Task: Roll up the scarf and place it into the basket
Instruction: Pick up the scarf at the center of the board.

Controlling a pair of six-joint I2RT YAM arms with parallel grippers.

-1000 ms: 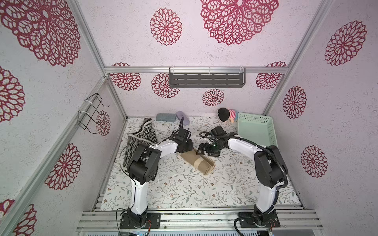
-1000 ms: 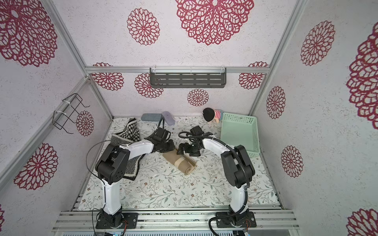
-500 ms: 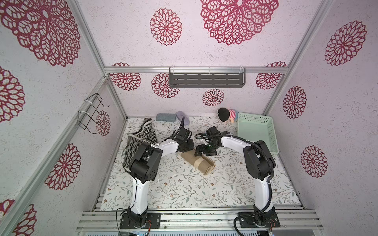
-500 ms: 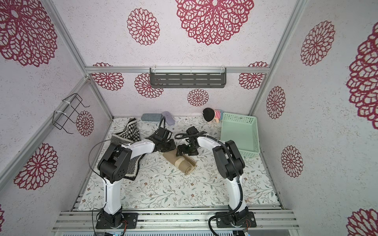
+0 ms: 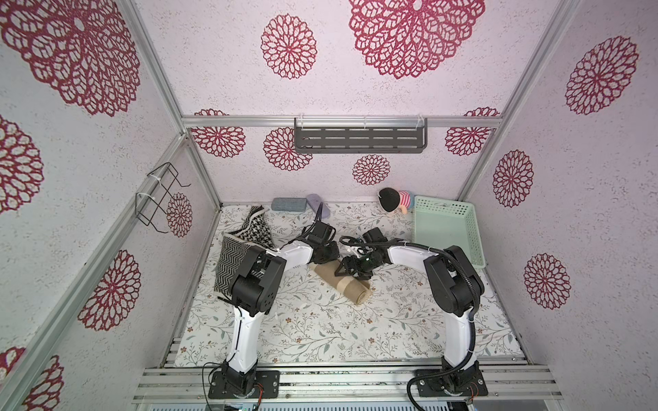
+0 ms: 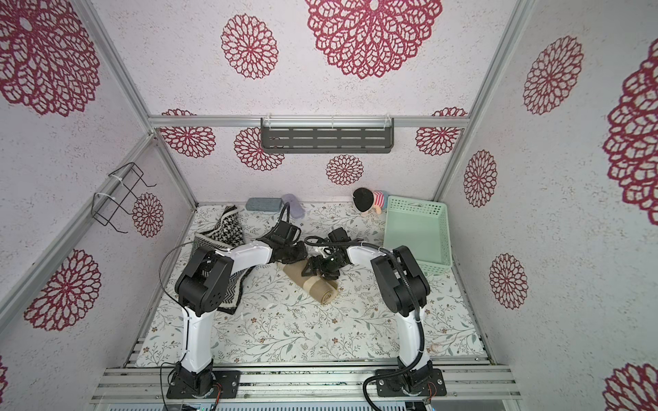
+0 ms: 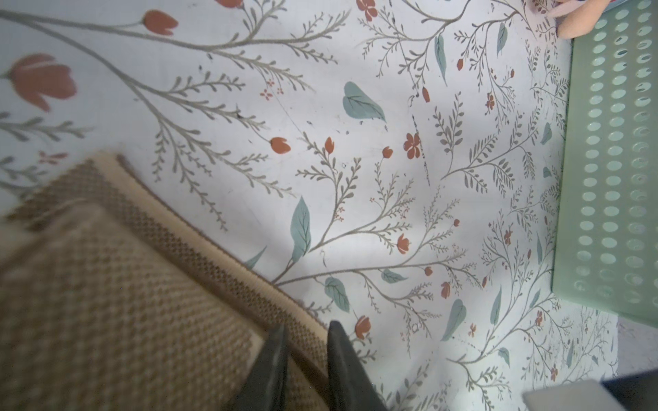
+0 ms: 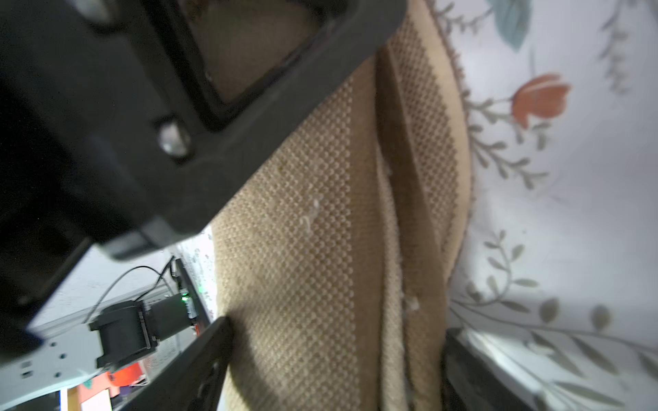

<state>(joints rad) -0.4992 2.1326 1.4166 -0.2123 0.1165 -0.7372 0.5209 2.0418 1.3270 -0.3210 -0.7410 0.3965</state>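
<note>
**Top views.** The scarf (image 5: pixel 350 286) (image 6: pixel 315 284), a tan roll, lies slantwise mid-tabletop (image 5: pixel 320 331), well apart from the mint basket (image 5: pixel 441 235) (image 6: pixel 414 231), which stands against the right wall at the far corner. My left tool (image 5: pixel 325 254) (image 6: pixel 290 256) sits at the roll's far end. My right tool (image 5: pixel 347 272) (image 6: pixel 313 268) is over the roll's middle. Open room lies along the near half of the floral cloth. On the left side a black-and-white patterned cloth (image 5: pixel 235 263) fills the strip beside the wall. A doll (image 5: pixel 391 201) rests just beside the basket's far rim. A grey slotted shelf (image 5: pixel 359 138) hangs on the back wall and a wire rack (image 5: pixel 156 199) on the left wall.

**Left wrist.** The left tool (image 7: pixel 306 356) has its fingers (image 7: pixel 274 370) close together, pinching the scarf's (image 7: pixel 106 284) banded border. Bare tabletop (image 7: pixel 356 178) runs from there to the basket's perforated wall (image 7: pixel 612 178).

**Right wrist.** The right tool (image 8: pixel 334 356) stands with its fingers (image 8: pixel 210 359) wide apart, one on each side of the scarf (image 8: pixel 302 249). I cannot tell whether they press it.
</note>
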